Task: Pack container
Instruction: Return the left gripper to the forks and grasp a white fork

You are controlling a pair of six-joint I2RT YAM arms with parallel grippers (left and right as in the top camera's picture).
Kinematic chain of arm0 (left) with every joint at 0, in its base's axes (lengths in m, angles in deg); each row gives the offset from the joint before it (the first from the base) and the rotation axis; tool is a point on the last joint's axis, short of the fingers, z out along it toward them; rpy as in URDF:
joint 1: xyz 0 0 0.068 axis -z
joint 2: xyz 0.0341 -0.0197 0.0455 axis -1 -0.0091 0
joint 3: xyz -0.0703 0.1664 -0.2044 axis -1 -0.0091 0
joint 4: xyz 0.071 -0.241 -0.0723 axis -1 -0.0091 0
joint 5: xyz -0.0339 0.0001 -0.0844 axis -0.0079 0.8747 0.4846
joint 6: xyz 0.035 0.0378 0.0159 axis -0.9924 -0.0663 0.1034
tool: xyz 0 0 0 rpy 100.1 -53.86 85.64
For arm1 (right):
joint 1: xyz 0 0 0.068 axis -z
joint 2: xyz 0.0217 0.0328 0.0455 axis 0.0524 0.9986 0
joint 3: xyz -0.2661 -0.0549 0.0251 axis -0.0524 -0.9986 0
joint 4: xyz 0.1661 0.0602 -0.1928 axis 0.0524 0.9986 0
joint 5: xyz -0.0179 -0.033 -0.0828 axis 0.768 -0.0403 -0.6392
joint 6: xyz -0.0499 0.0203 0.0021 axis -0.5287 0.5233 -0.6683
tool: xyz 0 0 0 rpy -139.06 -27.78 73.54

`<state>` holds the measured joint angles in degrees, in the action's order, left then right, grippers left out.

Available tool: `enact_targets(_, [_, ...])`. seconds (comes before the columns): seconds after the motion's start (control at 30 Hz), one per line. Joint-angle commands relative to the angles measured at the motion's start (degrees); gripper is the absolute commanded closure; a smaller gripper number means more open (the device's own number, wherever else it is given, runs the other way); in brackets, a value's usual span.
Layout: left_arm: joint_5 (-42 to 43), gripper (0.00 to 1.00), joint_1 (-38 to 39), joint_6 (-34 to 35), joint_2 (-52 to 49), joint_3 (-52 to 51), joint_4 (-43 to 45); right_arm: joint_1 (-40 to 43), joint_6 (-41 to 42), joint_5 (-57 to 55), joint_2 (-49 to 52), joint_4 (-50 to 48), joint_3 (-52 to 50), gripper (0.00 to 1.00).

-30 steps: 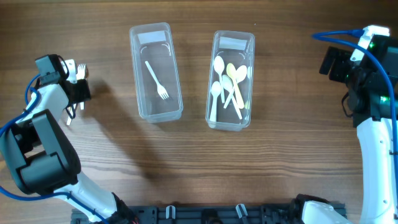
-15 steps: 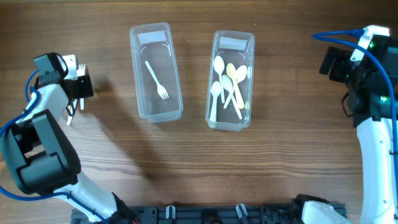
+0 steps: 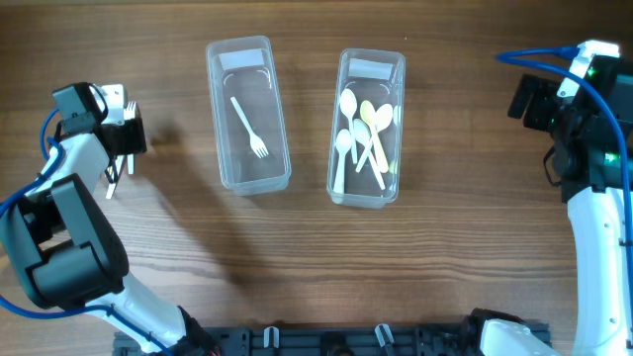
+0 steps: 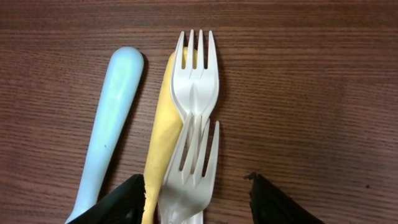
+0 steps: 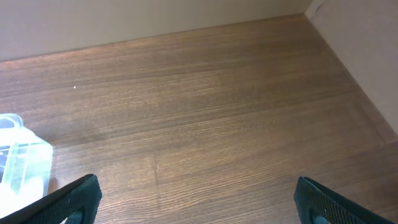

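Note:
Two white forks (image 4: 198,93) lie stacked on the wood, beside a yellow spoon handle (image 4: 163,130) and a pale blue spoon handle (image 4: 112,112). My left gripper (image 4: 196,182) is open just above them, its jaws either side of the lower fork and the yellow handle. In the overhead view it (image 3: 127,136) hovers over this loose cutlery (image 3: 112,178) at the far left. The left clear container (image 3: 247,168) holds one white fork (image 3: 247,126). The right clear container (image 3: 346,188) holds several spoons (image 3: 364,133). My right gripper (image 5: 196,190) is open and empty, far right (image 3: 539,104).
A corner of the right container (image 5: 22,163) shows at the left edge of the right wrist view. A wall runs along the table's far side and right side (image 5: 360,37). Bare wood lies between the two containers and in front of them.
My left gripper has shifted slightly up over the loose cutlery. The right arm has not moved.

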<state>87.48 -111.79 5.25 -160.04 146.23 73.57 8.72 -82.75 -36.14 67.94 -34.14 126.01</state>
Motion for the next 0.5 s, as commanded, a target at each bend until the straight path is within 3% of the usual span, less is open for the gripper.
enact_targets(0.0, [1.0, 0.45, -0.3, -2.3, -1.6, 0.1, -0.7, 0.0, -0.6, -0.1, 0.3, -0.2, 0.2, 0.00])
enact_targets(0.17, [1.0, 0.46, -0.3, -2.3, -1.9, 0.1, -1.3, 0.0, -0.6, -0.1, 0.3, -0.2, 0.2, 0.00])
enact_targets(0.47, [1.0, 0.59, -0.3, -2.5, -1.9, 0.1, -0.8, 0.0, -0.6, -0.1, 0.3, -0.2, 0.2, 0.00])
